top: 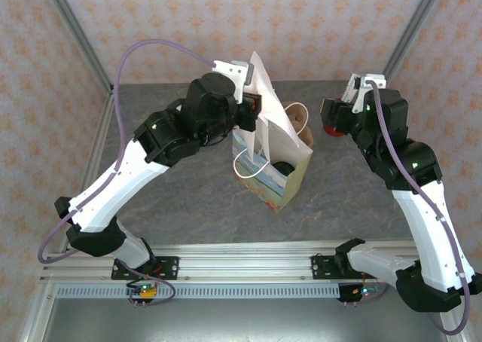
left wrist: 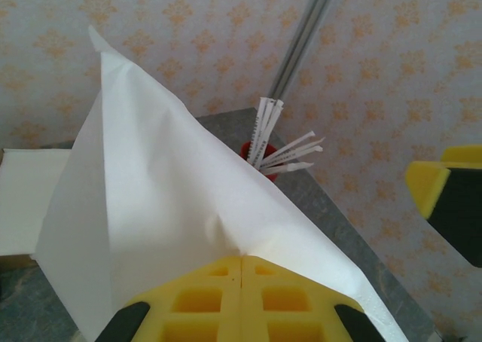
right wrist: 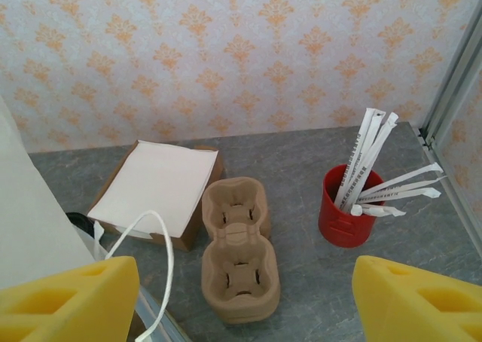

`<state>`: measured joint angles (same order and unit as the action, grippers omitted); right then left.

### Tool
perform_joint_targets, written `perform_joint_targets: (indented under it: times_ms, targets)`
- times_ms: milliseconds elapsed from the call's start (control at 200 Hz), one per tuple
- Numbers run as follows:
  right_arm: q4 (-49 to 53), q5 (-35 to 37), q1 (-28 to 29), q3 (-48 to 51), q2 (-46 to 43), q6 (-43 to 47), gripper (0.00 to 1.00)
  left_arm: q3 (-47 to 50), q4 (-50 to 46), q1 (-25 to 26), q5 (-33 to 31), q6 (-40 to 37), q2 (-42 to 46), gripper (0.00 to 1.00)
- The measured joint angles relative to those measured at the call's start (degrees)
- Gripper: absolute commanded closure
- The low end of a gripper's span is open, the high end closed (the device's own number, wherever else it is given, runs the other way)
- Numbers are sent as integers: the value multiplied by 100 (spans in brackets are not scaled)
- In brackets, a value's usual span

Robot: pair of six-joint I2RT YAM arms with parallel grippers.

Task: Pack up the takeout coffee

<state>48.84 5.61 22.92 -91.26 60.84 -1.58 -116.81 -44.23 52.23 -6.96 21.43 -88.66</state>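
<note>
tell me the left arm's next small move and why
Probably lower the left gripper a little, easing down the bag's white paper wall it clamps, then let go. The wall stands at the bag's open mouth, and a black lid already shows inside.

I record the bag's white wall (left wrist: 173,199) as thin matt paper, creased. The counter (right wrist: 301,154): grey, stone-patterned, matt. The carrier (right wrist: 237,248): brown moulded pulp, rough. The red cup (right wrist: 345,220): smooth plastic, slight gloss. The bag (top: 295,180): printed paper. The left tool (left wrist: 241,267) pads (left wrist: 203,300): yellow, matt, gridded.
</note>
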Motion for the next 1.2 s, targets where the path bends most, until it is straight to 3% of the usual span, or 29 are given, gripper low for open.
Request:
perform_joint_targets:
  times_ms: [195,666,776,1001,1201]
  targets:
    - [2,-24,-24,22,-2,2,25,-138,-7,448,-313,15,-13,100]
    - [13,-179,-26,201,-192,20,25,-197,-179,518,-894,9,-407,100]
    - [66,-616,-59,201,-144,44,30,-90,-256,520,-1047,-26,-356,100]
    - [74,-2345,-28,203,282,-28,40,225,-439,748,-1403,-50,-35,100]
    - [44,-2994,94,448,752,-258,49,621,-428,817,-1519,-46,365,100]
